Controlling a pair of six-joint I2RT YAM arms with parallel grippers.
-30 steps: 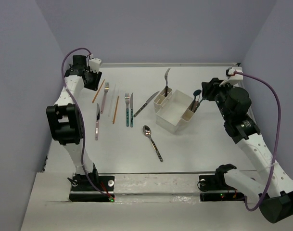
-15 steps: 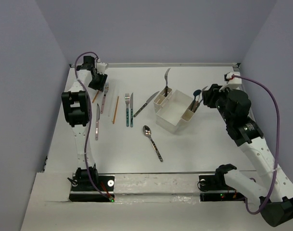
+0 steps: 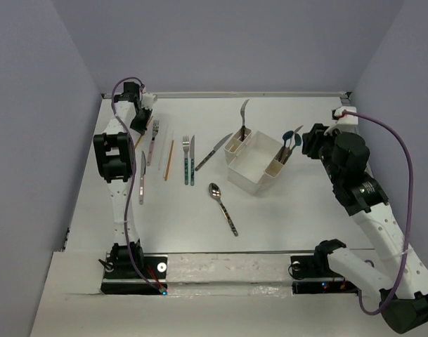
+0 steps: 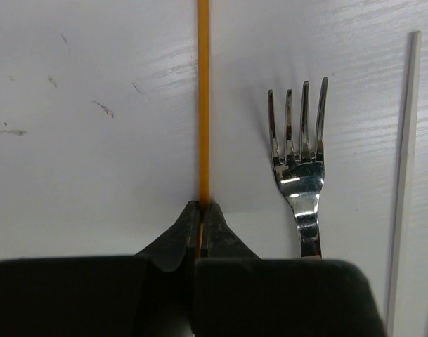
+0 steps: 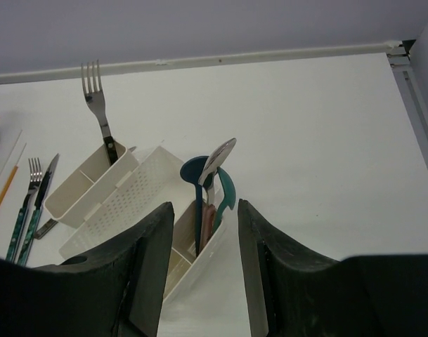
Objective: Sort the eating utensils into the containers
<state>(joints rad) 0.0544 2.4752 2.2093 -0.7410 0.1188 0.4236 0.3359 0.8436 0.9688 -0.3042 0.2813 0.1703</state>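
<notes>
The table was white, with pale purple walls all around it. An orange chopstick lay on it, and the left gripper had its two fingers pinched tight around the middle of that stick. The rest of the stick ran out both ahead of the gripper and behind it. I could not tell if it was lifted at all. Just to the right of the gripper lay a pink fork with its prongs pointing away. Further right lay a white chopstick. Neither one touched the orange stick.

More things waited between the two grippers: a second orange chopstick, a pink knife, a teal fork, a teal knife, a dark knife and a patterned spoon.

The white caddy stood just in front of the right gripper. That gripper's fingers were spread wide and held nothing. The slot nearest to it held a few spoons. The slot at the far end held one standing fork. The big middle part looked empty.

So I think the job was only partly done. A few pieces were put away. About nine were left, counting the stick in the left gripper.
</notes>
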